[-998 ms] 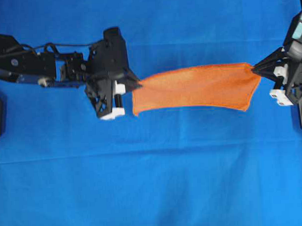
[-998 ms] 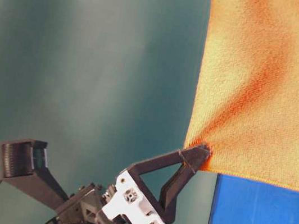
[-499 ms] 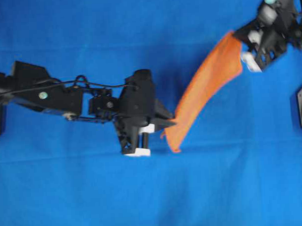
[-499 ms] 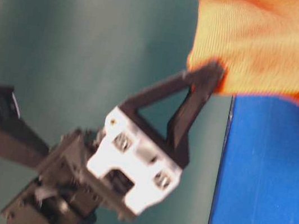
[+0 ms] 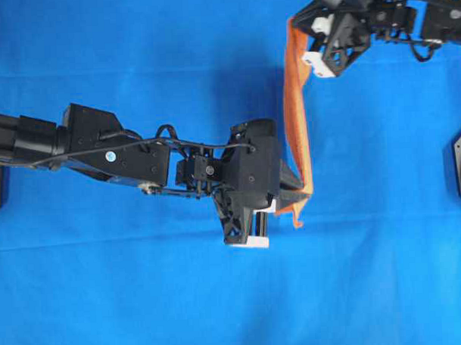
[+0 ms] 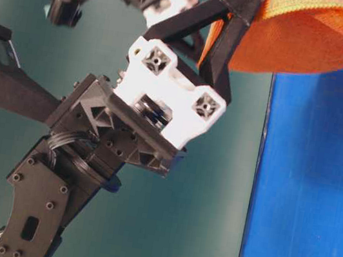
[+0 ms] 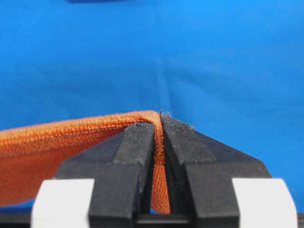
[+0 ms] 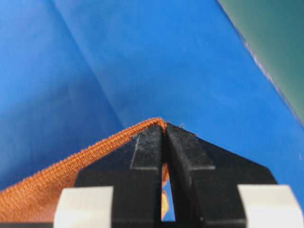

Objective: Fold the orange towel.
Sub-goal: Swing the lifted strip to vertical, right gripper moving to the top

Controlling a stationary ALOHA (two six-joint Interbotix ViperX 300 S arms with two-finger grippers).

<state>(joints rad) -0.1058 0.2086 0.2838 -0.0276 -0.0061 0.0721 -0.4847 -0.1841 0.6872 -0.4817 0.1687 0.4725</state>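
- The orange towel is hanging in the air as a narrow band over the blue cloth, running from the top of the overhead view down to just right of centre.
- The left gripper is reaching in from the left side and is pinching the towel's lower end; a short tail of orange is drooping below its tips.
- The right gripper is working at the top right of the overhead view and is clamping the towel's upper end.
- In the left wrist view, both black fingers are pressing together on the towel, with a thin strip of orange showing between them; the rest of the fabric is trailing off to the left.
- In the right wrist view, the gripper is closing tight on a hemmed edge of the towel; the stitched border is slanting down to the left, and a sliver of orange is showing through the slot between the fingers.
- In the table-level view, one gripper is holding a towel corner at the top of the frame, well above the blue cloth.
- The blue cloth is showing faint crease lines in the left wrist view.
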